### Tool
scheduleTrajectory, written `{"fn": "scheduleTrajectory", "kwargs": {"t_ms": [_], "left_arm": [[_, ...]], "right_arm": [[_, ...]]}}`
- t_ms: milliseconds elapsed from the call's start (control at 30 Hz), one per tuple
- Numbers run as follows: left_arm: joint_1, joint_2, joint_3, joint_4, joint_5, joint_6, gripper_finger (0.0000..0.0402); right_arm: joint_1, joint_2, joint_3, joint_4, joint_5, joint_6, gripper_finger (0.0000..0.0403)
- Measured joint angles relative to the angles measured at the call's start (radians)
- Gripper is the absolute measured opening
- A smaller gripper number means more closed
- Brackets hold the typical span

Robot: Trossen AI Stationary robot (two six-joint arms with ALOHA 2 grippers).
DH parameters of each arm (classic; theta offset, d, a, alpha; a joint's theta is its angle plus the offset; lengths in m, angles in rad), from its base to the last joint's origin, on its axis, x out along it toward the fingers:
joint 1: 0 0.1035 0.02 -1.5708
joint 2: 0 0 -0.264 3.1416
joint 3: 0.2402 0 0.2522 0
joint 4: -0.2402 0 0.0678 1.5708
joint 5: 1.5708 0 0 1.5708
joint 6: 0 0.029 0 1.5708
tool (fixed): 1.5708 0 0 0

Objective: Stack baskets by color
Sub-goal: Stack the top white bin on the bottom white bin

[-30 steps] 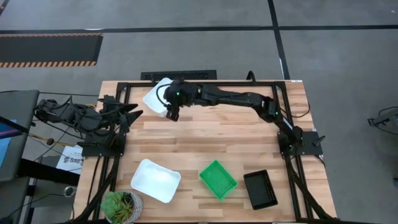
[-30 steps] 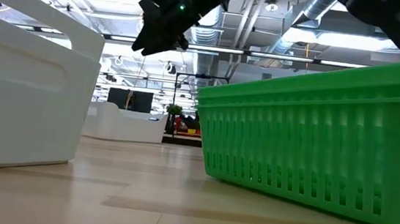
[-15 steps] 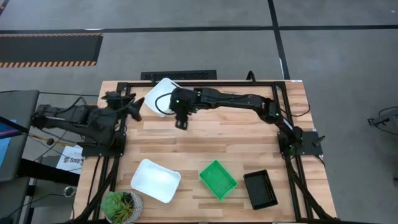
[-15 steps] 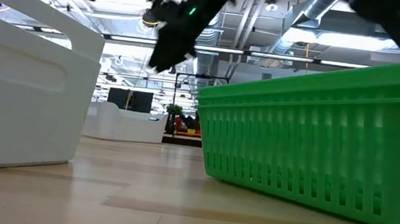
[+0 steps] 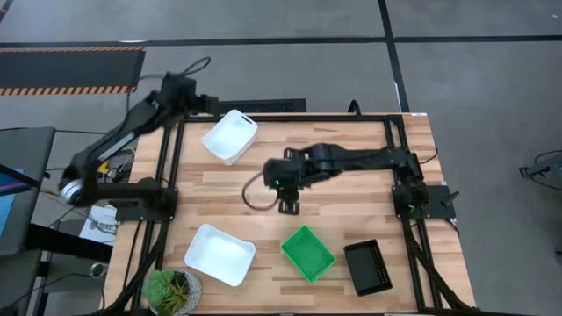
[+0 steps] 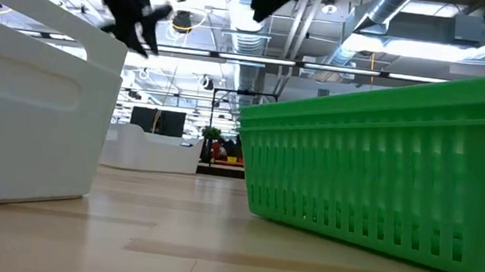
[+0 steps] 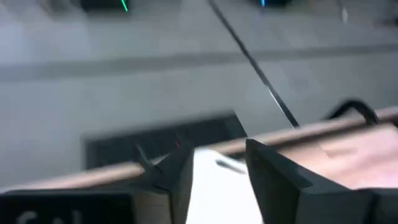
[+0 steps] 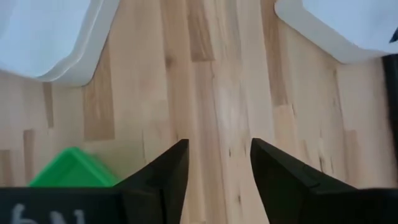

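One white basket point(image 5: 230, 136) sits on its base at the table's far left. Another white basket point(image 5: 219, 254), a green basket point(image 5: 307, 253) and a black basket point(image 5: 367, 266) stand in a row along the near edge. My left gripper point(image 5: 211, 105) hangs just beyond the far white basket's far-left corner, fingers apart; the white basket point(image 7: 214, 193) shows through the gap. My right gripper point(image 5: 288, 207) hangs open above bare wood at mid-table, pointing down, farther in than the green basket point(image 8: 73, 168).
A round potted plant point(image 5: 171, 291) stands at the near left corner. A black frame rail point(image 5: 281, 116) runs along the table's far edge. Bare wood point(image 5: 351, 202) lies between the far white basket and the near row.
My right gripper has left the far white basket and gone toward the near edge and the table's right, rising to mid-table. My left arm has swung from the left edge toward the far edge and now hangs by that basket's far-left corner.
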Motion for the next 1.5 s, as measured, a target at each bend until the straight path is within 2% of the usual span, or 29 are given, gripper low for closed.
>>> {"fn": "scheduleTrajectory", "kwargs": {"t_ms": [67,100,200,333,433,567,867,1267,1500], "left_arm": [[0.140,0.101,0.026,0.001,0.218,-0.004,0.0112],[0.190,0.155,0.035,0.001,0.292,-0.008,0.0101],[0.253,0.313,0.070,0.008,0.369,-0.011,0.0070],[0.243,0.480,0.146,-0.037,0.339,-0.008,0.0028],[0.213,0.577,0.225,-0.100,0.236,-0.010,0.0005],[0.197,0.678,0.325,-0.201,0.087,-0.047,0.0002],[0.186,0.809,0.383,-0.249,0.056,-0.107,0.0000],[0.187,0.820,0.390,-0.315,0.046,-0.118,0.0000],[0.179,0.819,0.408,-0.386,0.135,-0.077,0.0000]], "right_arm": [[0.040,-0.011,0.000,-0.016,0.043,0.016,0.0192],[0.059,-0.015,0.000,-0.020,0.061,0.018,0.0191],[0.112,-0.022,0.000,-0.032,0.111,0.032,0.0186],[0.164,-0.021,0.000,-0.054,0.133,0.071,0.0179],[0.193,-0.021,0.000,-0.064,0.144,0.088,0.0173],[0.225,-0.021,0.000,-0.065,0.180,0.101,0.0165],[0.293,-0.021,0.000,-0.090,0.189,0.156,0.0148],[0.373,-0.020,-0.001,-0.102,0.194,0.251,0.0127],[0.409,-0.020,-0.001,-0.102,0.216,0.271,0.0122]]}}
